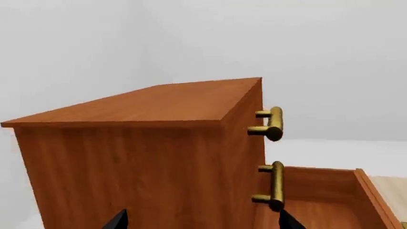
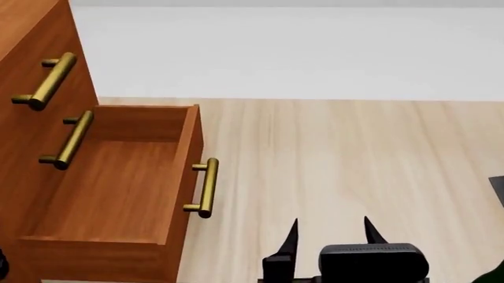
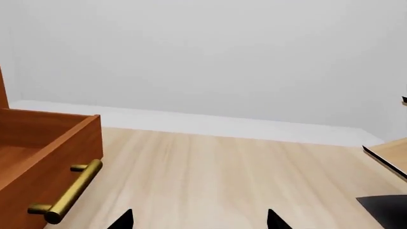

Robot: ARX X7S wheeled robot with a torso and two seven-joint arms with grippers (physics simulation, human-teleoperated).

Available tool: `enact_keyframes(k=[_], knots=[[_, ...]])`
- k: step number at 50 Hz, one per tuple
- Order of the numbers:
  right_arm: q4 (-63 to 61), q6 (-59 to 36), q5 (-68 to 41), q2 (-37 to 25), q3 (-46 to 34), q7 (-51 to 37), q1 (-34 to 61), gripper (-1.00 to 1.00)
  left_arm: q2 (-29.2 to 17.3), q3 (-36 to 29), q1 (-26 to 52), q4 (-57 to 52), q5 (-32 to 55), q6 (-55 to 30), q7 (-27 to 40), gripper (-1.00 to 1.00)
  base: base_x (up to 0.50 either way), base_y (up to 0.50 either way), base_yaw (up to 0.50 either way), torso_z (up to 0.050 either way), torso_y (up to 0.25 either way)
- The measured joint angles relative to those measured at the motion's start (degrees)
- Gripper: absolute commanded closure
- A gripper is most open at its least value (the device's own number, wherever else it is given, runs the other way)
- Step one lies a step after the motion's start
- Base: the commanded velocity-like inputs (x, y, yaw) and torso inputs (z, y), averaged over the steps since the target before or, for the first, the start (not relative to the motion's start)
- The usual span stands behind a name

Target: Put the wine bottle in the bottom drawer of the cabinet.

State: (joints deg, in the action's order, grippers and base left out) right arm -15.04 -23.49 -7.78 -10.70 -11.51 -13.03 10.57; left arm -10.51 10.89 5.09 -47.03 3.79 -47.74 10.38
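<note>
The reddish-brown cabinet (image 2: 23,35) stands at the left of the head view. Its bottom drawer (image 2: 118,177) is pulled out and holds nothing, with the brass handle (image 2: 206,187) on its front. My right gripper (image 2: 331,233) hovers open over the floor, to the right of the drawer front, with nothing between its fingers. The right wrist view shows the drawer (image 3: 38,143) off to one side of the right gripper (image 3: 200,220). My left gripper (image 1: 203,222) is open, facing the cabinet's side (image 1: 127,171). Of the wine bottle, only a dark green sliver (image 2: 494,276) may show, at the corner.
Two upper drawer handles (image 2: 49,79) (image 2: 71,140) stick out above the open drawer. A pale wooden rack (image 3: 389,155) on a black base (image 3: 384,210) sits to the right. Light wood floor (image 2: 354,153) runs to a white wall.
</note>
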Motion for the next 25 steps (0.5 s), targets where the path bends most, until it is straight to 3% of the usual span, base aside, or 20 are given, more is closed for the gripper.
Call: enact_keyframes(k=[11, 25], knots=[[0.9, 0.0, -0.1, -0.1, -0.5, -0.3, 1.0, -1.0, 1.2, 15.7, 2.4, 4.0, 1.2, 0.4, 4.4, -1.0, 0.0, 0.0, 0.0, 0.0, 0.0], [1.8, 0.1, -0.7, -0.4, -0.6, -0.4, 1.8, -1.0, 1.9, 26.6, 4.3, 3.5, -0.6, -2.0, 11.1, -1.0, 0.0, 0.0, 0.0, 0.0, 0.0]])
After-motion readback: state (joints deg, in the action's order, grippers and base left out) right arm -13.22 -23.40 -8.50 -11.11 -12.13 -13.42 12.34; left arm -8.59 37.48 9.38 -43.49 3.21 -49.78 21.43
